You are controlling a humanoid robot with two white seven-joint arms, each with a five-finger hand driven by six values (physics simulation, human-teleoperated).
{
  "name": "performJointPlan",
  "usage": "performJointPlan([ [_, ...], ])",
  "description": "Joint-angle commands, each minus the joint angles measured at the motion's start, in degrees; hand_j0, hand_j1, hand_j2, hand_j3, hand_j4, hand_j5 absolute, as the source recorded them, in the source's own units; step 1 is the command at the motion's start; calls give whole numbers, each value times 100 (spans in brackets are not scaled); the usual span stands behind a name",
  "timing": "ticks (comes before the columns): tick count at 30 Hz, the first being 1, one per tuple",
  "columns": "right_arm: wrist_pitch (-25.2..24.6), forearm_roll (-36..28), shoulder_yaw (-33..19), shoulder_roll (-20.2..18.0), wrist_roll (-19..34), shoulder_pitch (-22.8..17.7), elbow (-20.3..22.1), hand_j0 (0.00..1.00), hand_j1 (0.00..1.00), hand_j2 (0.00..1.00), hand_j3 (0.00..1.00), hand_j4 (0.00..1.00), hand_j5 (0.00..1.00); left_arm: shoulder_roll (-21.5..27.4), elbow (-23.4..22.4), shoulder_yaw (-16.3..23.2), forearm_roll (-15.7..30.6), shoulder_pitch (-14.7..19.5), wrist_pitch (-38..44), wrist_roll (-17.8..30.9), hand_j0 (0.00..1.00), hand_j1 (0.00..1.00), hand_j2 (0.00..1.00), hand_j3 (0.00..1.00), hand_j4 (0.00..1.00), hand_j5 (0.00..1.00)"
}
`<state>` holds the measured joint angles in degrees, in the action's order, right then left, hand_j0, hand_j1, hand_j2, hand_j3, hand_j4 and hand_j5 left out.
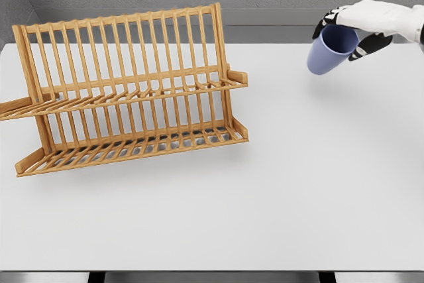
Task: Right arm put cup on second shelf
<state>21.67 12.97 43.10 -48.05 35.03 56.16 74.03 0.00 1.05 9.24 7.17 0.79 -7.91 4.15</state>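
A lavender-blue cup (326,53) hangs tilted above the table at the upper right, its open mouth turned up toward the hand. My right hand (351,28) is shut on the cup's rim, the white arm coming in from the right edge. A wooden dish rack (126,91) stands on the left half of the table, with an upper slatted shelf (132,94) and a lower slatted shelf (132,147). Both shelves hold nothing. The cup is well to the right of the rack and apart from it. My left arm does not show.
The white table (298,190) spreads across the view, its front edge near the bottom. A grey wall runs along the back. The rack's tall slatted back leans away at the top.
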Motion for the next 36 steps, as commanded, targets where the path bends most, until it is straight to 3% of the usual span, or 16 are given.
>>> performJointPlan([
  [1, -13, -22, -118, -46, -3, 0, 164, 64, 64, 64, 64, 64, 64, 0, 1, -1, 3, 0, 0, -2, 100, 100, 100, 100, 100, 100],
  [4, -13, -14, -127, -64, -3, 9, 208, 64, 64, 64, 64, 64, 64, 0, 1, -1, -5, 0, 0, -2, 100, 100, 100, 100, 100, 100],
  [6, -13, -22, -338, -151, -3, -35, 436, 64, 64, 64, 64, 64, 64, 0, 1, -1, 3, 0, 0, -2, 100, 100, 100, 100, 100, 100],
  [16, -13, -22, -373, -196, -3, -35, 1289, 64, 64, 64, 64, 64, 64, 0, 1, -1, 3, 0, 0, -2, 100, 100, 100, 100, 100, 100],
  [36, -31, -22, -680, -143, -3, 0, 2133, 64, 64, 64, 64, 64, 64, 0, 1, -1, 3, 0, 0, -2, 100, 100, 100, 100, 100, 100],
])
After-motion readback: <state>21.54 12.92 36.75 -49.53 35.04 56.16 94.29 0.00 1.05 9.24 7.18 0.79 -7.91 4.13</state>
